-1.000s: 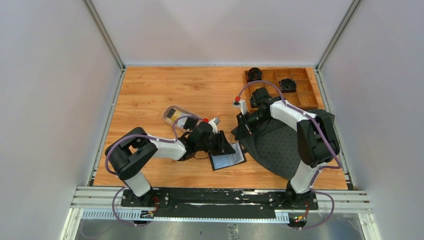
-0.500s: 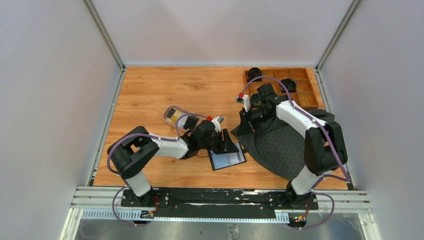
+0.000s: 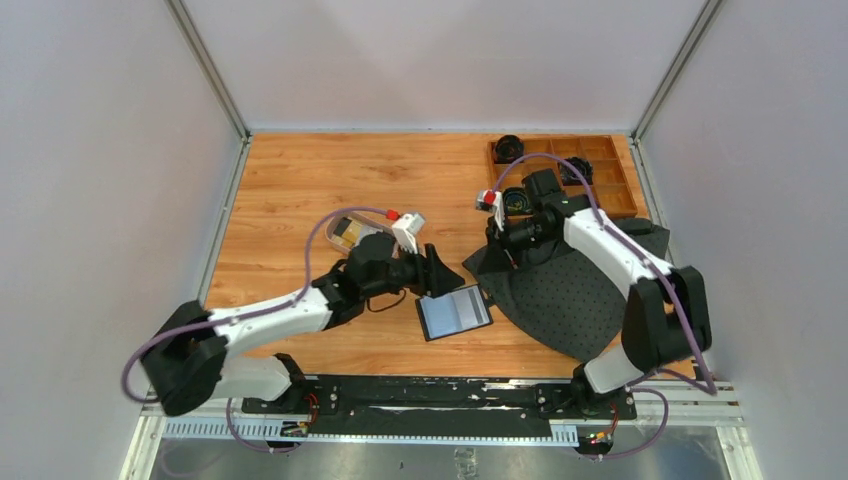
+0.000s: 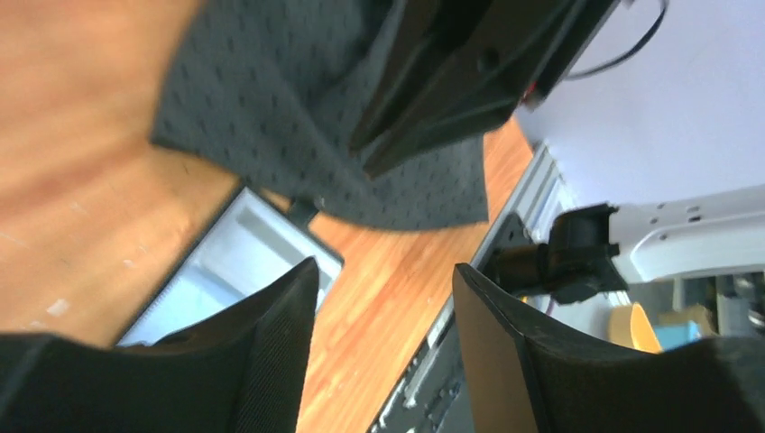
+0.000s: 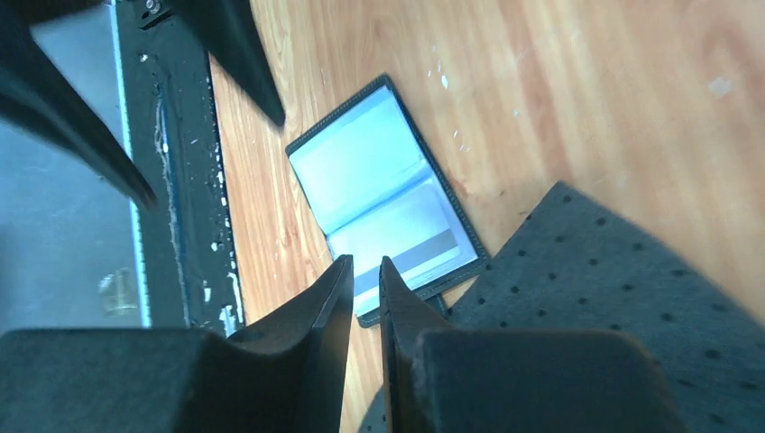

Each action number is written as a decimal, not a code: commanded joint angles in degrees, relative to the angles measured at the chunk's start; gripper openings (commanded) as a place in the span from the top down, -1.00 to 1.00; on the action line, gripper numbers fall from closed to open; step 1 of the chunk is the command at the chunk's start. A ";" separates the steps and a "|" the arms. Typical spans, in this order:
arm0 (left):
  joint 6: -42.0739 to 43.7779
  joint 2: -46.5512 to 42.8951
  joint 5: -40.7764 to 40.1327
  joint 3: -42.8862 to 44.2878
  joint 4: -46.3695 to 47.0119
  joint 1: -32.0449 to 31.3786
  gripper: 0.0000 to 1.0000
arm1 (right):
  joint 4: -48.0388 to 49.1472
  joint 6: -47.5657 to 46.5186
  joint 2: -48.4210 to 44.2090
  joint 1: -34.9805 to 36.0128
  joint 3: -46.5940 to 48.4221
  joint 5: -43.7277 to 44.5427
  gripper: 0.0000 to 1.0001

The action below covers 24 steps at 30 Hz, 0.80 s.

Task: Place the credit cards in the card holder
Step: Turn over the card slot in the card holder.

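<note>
A wooden tabletop (image 3: 300,180) fills the walled cell. Nearest the bases, the black squarish bifold card holder (image 3: 455,313) lies open, pale slots up, just beside the dark grey dotted mat (image 3: 570,295). Above it the left gripper (image 4: 386,266) hangs parted and empty. The right gripper (image 5: 365,260) is nearly closed, with nothing seen between its fingers. Farther off, an oval pale-rimmed tray (image 3: 335,222) holds a gold credit card (image 3: 347,233).

Left wrist view is blurred. The card holder (image 4: 236,262) is half hidden behind a left pincer (image 4: 383,271) finger, its far corner beside the mat (image 4: 271,108). The right pincer (image 5: 364,263) covers the holder's nearest edge – whether anything sits in its narrow gap, can't tell. Top view: credit cards (image 3: 348,232) in the tray (image 3: 333,226) beyond the left pincer are too small to count.
</note>
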 commanded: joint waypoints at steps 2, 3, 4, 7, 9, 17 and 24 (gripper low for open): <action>18.14 -14.14 -6.64 0.75 -12.61 4.74 -0.41 | 0.92 -8.01 -15.80 -0.81 -0.36 4.90 0.51; 20.35 -16.47 -7.61 1.46 -15.19 5.90 -0.55 | 1.15 -10.05 -18.28 -0.84 -0.28 5.77 0.36; 22.50 -18.58 -9.17 2.17 -17.61 6.84 -0.76 | 1.43 -11.65 -20.77 -0.84 -0.21 6.58 0.13; 26.24 -22.99 -18.70 4.44 -25.37 8.84 -1.00 | 1.71 -13.05 -25.50 -0.83 -0.01 5.00 -0.40; 27.76 -23.18 -20.16 6.58 -29.62 11.48 -1.00 | 2.43 -9.78 -26.42 -0.84 0.16 2.17 -0.48; 34.72 -7.28 -12.71 20.62 -46.17 22.69 -0.89 | 8.85 -1.09 -24.12 -1.54 -5.70 -4.86 -0.45; 36.02 5.86 -5.81 25.97 -46.89 27.34 -0.90 | 9.19 0.13 -22.74 -2.89 -6.67 -1.47 -0.44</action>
